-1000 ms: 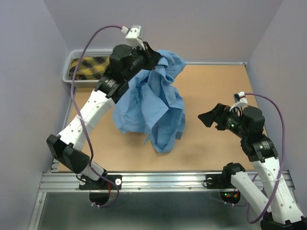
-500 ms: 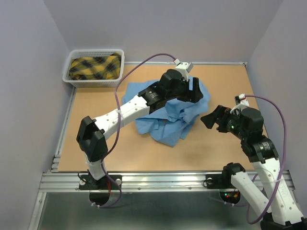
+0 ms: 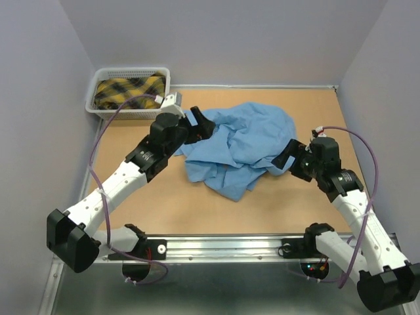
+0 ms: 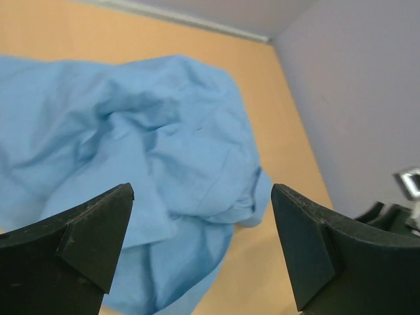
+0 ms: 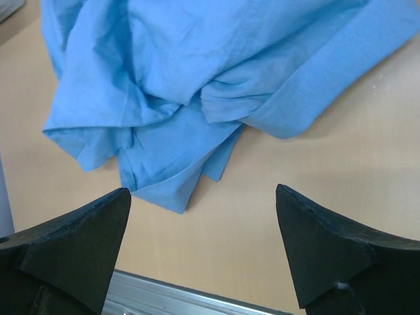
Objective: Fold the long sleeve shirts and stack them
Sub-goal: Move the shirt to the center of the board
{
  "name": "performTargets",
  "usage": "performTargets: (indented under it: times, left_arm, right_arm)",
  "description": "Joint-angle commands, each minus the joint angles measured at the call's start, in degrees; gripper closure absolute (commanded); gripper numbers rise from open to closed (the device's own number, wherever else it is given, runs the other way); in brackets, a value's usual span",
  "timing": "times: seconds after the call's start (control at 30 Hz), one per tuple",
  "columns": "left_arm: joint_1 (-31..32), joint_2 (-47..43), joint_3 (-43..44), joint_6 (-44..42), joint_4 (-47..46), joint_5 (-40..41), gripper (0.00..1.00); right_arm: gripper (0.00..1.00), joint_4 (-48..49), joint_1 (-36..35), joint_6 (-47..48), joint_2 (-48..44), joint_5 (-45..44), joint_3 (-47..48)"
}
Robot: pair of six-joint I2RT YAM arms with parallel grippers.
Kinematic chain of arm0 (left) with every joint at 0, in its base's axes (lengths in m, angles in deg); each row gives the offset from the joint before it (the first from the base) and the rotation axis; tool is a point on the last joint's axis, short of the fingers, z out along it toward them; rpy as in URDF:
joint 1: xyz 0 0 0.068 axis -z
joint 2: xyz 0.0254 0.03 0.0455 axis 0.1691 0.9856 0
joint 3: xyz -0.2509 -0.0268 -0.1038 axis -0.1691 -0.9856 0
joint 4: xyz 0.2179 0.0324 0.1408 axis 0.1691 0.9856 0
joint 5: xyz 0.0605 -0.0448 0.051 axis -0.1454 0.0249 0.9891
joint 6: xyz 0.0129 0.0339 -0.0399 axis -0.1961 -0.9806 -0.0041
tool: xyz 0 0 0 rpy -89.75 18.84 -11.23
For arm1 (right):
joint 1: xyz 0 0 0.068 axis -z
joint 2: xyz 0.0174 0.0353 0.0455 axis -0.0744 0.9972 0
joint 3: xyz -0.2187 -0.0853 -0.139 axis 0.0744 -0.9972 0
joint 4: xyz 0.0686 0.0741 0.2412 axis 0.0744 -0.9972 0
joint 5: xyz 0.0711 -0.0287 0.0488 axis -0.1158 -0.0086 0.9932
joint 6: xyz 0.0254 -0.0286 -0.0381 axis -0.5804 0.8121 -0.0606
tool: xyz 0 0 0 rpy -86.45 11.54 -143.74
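A light blue long sleeve shirt [image 3: 239, 141] lies crumpled mid-table [image 3: 157, 210], its heap stretching left to right between the arms. The left hand [image 3: 200, 125] and right hand [image 3: 283, 159] flank its two ends, both wide open and empty, each just beside the cloth.

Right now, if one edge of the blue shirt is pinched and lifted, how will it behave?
Probably floppy: the light blue shirt lies crumpled in soft folds, so it should drape. Likely light, since the cloth looks thin. Pushed, it would probably bunch rather than slide.
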Motion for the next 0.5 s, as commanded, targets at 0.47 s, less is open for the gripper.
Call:
performTargets:
  times: [0.47]
  left_arm:
    - [-5.2,-12.5,-37.7,40.2,-23.7,4.6,0.05]
  right_arm:
    - [0.07,19.0,0.3,-38.8,-10.8,-12.3,-24.3]
